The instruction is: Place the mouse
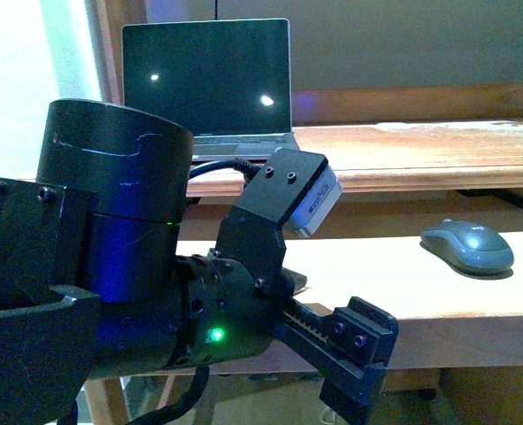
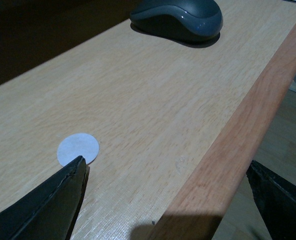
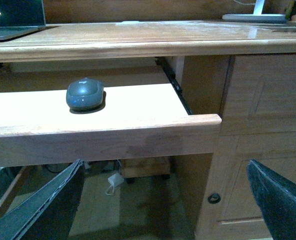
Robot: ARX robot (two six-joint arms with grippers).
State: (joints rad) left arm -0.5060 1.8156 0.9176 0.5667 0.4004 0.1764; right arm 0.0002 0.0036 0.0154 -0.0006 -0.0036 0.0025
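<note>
Dark housing of the left arm (image 1: 111,266) fills the near foreground of the front view, its wrist camera (image 1: 307,199) turned toward the pull-out tray (image 1: 394,292). Left gripper (image 2: 165,167): jaws spread wide, nothing between them. One finger (image 2: 52,205) is over the pale tray surface beside a white round sticker (image 2: 78,149); the other is beyond the tray's front lip. Right gripper (image 3: 165,165): likewise wide and empty, set low in front of the tray's front edge. Mouse (image 1: 467,246): lies flat on the right part of the tray, well apart from both grippers, below the desk top (image 1: 420,150) that carries the laptop (image 1: 206,80).

Handling, as a judgement: a light, rigid plastic shell, not fragile under a gentle grip. The matte domed back is smooth and slopes away on every side, so pads pressing high on the dome would probably slide off. The better hold is across the narrow waist, with pads on the two low side walls and the jaws descending from above, fingertips close to the tray. Light closing force should suffice; too much could press a button or squirt the mouse forward. Whether it awaits lifting or already lies at its goal cannot be told.
</note>
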